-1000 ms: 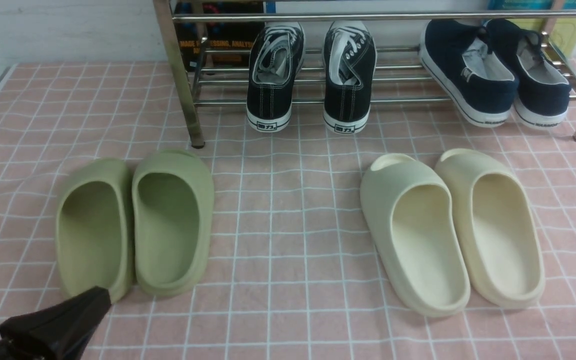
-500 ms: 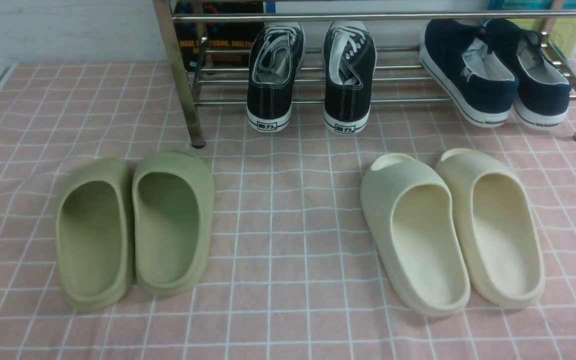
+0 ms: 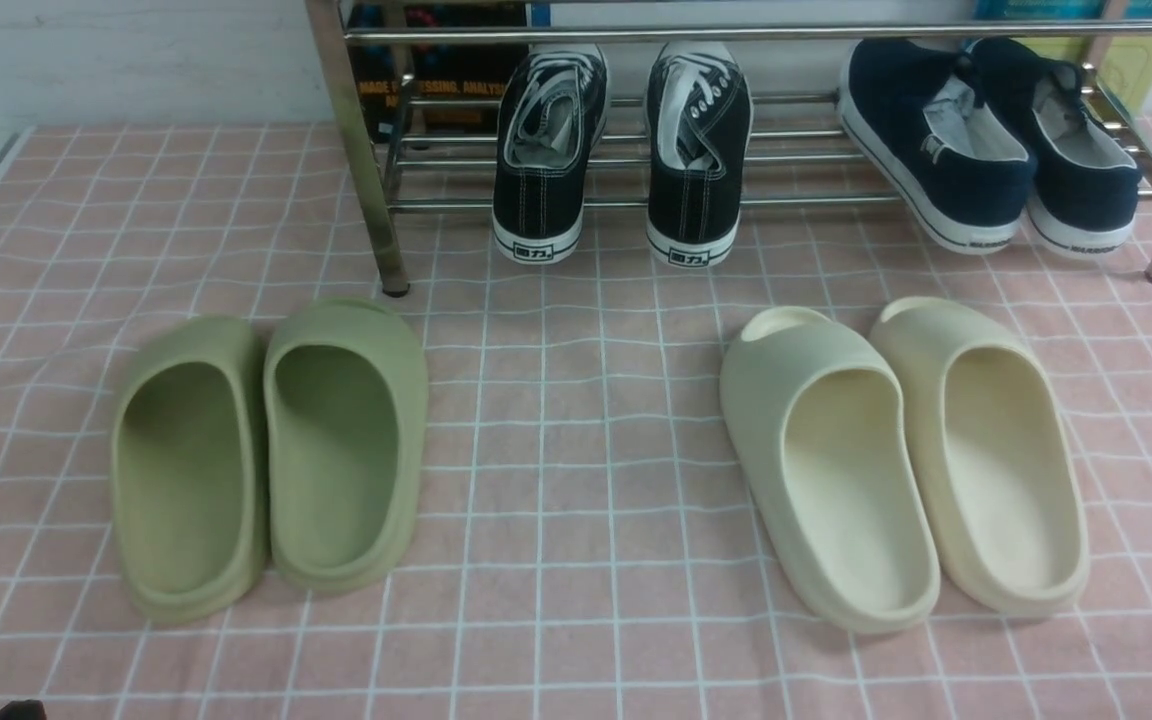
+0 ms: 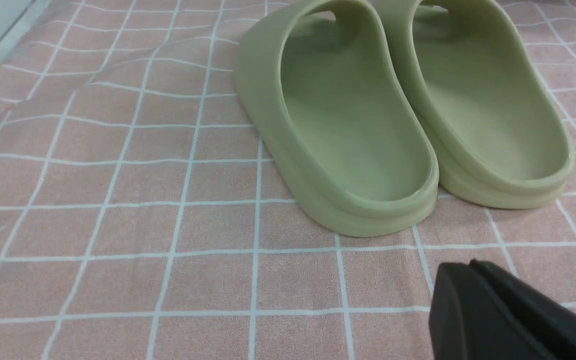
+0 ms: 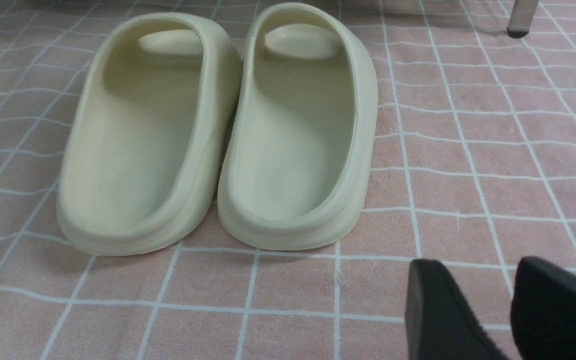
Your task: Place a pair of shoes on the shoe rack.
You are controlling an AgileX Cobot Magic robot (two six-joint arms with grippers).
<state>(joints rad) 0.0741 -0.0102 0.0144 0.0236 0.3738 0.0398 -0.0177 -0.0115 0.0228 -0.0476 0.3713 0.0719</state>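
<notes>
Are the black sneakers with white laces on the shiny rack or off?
On it: both black canvas sneakers rest on bars of the chrome rack, heels overhanging the front.

We see two black sneakers [image 3: 548, 150], white laces, side by side on the chrome rack [image 3: 796, 33], heels overhanging its front.

Two black sneakers [image 3: 536, 195], two navy slip-ons [image 3: 976, 180], two olive slides [image 3: 341, 325], two cream slides [image 3: 806, 345] — one rack [image 3: 796, 33]
</notes>
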